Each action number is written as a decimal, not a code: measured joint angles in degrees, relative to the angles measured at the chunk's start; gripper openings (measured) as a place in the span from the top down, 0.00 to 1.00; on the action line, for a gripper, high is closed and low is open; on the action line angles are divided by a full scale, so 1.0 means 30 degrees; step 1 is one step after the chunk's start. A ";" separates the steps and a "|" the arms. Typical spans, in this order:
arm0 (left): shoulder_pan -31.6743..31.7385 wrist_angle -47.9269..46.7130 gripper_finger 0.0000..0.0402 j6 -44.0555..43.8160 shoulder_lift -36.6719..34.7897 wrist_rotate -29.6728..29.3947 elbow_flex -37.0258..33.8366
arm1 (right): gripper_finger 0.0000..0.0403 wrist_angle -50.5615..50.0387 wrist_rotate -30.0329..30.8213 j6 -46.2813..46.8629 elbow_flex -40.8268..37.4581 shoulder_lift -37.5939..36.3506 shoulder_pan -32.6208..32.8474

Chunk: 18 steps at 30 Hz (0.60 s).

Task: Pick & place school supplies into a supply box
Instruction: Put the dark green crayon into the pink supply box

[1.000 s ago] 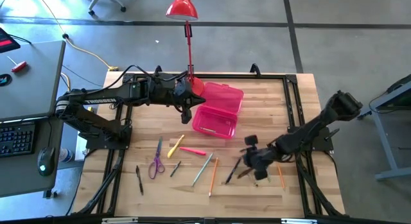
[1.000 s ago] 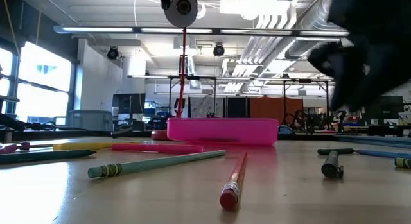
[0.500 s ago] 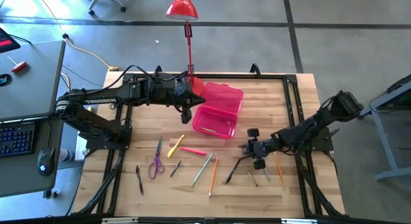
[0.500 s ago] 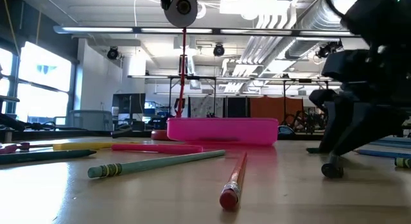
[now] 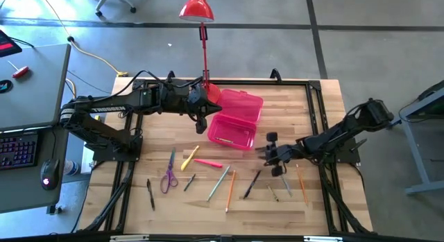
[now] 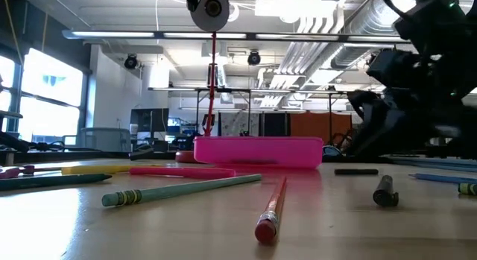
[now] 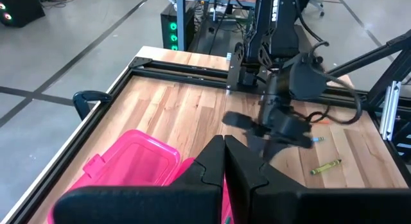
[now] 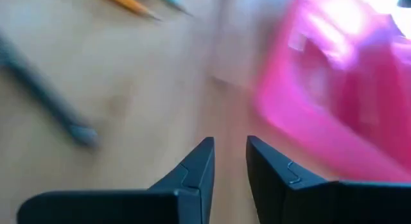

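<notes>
The pink supply box (image 5: 232, 131) stands open at the table's middle, its lid (image 5: 244, 103) laid back toward the far edge. School supplies lie on the wood in front of it: purple scissors (image 5: 168, 178), a yellow marker (image 5: 189, 157), a pink pen (image 5: 208, 163), a green pencil (image 5: 218, 183), an orange pencil (image 5: 229, 190) and a black pen (image 5: 251, 184). A few more lie at the right (image 5: 302, 179). My right gripper (image 5: 270, 153) hovers low just right of the box, with a narrow gap and nothing between its fingers (image 8: 229, 147). My left gripper (image 5: 202, 123) hangs shut above the box's left end (image 7: 225, 144).
A red desk lamp (image 5: 198, 10) rises behind the box, its base (image 5: 212, 95) on the table's far edge. Black frame rails (image 5: 316, 124) run along the table's sides. A grey desk with a keyboard (image 5: 17, 148) stands beyond the left edge.
My right gripper has sunk lower and gone from above the black pen toward the far edge, ending close beside the pink box's right end. The pens and pencils lie where they were.
</notes>
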 joint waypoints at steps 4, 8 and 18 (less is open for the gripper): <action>0.0000 -0.0007 0.90 0.0007 -0.0004 -0.0003 0.0000 | 0.83 -0.1350 0.1556 -0.0235 -0.0007 0.0007 -0.1454; 0.0000 -0.0020 0.90 0.0020 0.0002 0.0000 0.0000 | 0.83 -0.2366 -0.1314 0.0724 -0.0016 0.0022 -0.3576; 0.0000 -0.0106 0.90 0.0007 0.0004 0.0007 0.0000 | 0.84 -0.2290 -0.4821 0.0171 -0.0008 0.0000 -0.5791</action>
